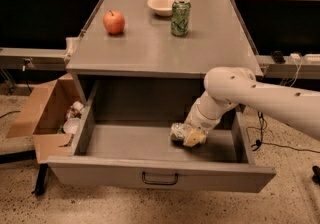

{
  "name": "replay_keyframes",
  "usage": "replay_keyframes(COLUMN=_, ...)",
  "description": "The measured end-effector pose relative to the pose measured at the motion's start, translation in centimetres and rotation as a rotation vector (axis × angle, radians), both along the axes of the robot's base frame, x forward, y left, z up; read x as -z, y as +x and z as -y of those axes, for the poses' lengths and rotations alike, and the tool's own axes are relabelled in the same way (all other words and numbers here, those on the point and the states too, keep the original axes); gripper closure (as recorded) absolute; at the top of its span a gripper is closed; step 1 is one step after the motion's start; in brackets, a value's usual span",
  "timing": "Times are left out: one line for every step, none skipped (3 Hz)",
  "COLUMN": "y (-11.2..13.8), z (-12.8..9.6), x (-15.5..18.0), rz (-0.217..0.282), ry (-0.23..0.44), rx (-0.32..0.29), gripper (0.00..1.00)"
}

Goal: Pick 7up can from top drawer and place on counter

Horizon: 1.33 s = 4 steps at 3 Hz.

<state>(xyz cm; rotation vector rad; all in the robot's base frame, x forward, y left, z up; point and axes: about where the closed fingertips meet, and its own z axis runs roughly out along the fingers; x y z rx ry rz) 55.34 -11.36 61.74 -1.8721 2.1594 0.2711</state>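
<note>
- Speckled floor (292,203), grey counter (150,53) in the middle, dark benches on either side of it. What's on top?
- Red apple (114,22) rear left. White bowl (161,4) at the back. Darker green can (180,16) upright just right of the bowl, near it. None of that is the target.
- Top drawer (100,168)?
- Pulled fully out below the counter, black loop handle (160,178) centred on the face panel.
- 7up can (177,131)?
- Inside the drawer, on its floor, right of centre. Lying on its side, pale and dented.
- Gripper (194,138)?
- Down in the drawer, right against the can's right side, touching it. White arm (260,98) comes in from the right edge, elbow bent just under the counter's front edge, wrist angled down and left.
- Has it got the can?
- Cannot tell. Contact is visible; whether it is clamped on or just resting against the can is not. The can sits on the drawer floor, not lifted.
- Anything else?
- Open cardboard box (37,113) on the floor left of the drawer, white scrap inside.
</note>
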Motion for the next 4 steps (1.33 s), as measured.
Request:
replay_keyframes(y=-0.3, z=0.6, x=-4.4, rz=0.095, ry=0.056, rx=0.006, gripper=0.88)
replay_keyframes(y=-1.4, z=3.7, x=-12.2, rz=0.229, ry=0.124, rx=0.022, gripper=1.0)
replay_keyframes(y=-2.2, z=6.6, x=-18.5, rz=0.332, ry=0.181, rx=0.033, gripper=1.0)
replay_keyframes(y=-2.2, z=6.6, x=-18.5, rz=0.333, ry=0.181, rx=0.033, gripper=1.0)
